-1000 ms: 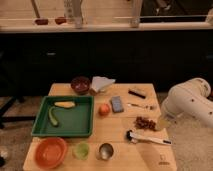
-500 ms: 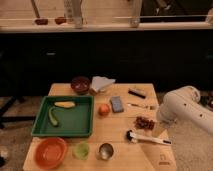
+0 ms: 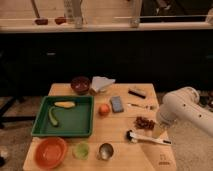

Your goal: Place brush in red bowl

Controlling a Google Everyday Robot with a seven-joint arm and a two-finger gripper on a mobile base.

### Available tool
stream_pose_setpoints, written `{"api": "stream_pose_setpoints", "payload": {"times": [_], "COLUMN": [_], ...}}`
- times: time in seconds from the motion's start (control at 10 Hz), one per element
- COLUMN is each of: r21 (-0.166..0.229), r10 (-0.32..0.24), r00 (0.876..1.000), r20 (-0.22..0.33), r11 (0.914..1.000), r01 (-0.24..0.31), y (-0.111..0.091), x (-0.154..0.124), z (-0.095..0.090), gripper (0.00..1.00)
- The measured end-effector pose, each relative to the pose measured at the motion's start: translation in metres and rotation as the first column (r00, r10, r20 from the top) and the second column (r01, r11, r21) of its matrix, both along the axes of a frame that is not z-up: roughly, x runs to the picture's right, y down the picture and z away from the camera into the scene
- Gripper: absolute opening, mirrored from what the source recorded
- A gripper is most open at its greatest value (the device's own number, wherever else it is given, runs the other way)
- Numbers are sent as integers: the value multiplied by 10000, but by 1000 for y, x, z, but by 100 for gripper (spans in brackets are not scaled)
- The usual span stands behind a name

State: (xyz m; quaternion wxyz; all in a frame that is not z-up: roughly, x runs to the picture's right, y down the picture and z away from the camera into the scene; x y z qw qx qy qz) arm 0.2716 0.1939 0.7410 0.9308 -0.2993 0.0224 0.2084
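So the brush (image 3: 150,139) is lying flat on the near right of the desk (image 3: 119,126), dark head pointing left. The hand (image 3: 158,131) sits low, right by its handle; honestly can't tell if it's clenched or released. The red bowl (image 3: 50,151) is well apart at the near left corner, beside a green cup (image 3: 81,150).

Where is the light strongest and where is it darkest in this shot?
Camera view: the counter up top is brightest and the cabinets under it are darkest. Warm light falls on the table, so the red bowl and brush are well lit. The gripper, just above the brush handle at the table's right side, looks shaded by the arm.
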Motion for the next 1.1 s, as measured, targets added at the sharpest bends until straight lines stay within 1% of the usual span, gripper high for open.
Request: {"api": "stream_pose_setpoints", "payload": {"times": [0.2, 0.3, 0.4, 0.8, 1.1], "r21": [139, 119, 79, -272, -566], "r10": [-82, -73, -65, 34, 22], "r00": [10000, 10000, 10000, 9999, 9998], "r20": [28, 21, 21, 142, 188], "r11": [9999, 9999, 9999, 9996, 9984], "r01": [82, 73, 65, -30, -12], "y": [-1, 2, 9, 57, 82], "x": [-4, -4, -3, -3, -10], "z": [-7, -9, -10, 5, 18], "gripper": [80, 80, 80, 80, 80]}}
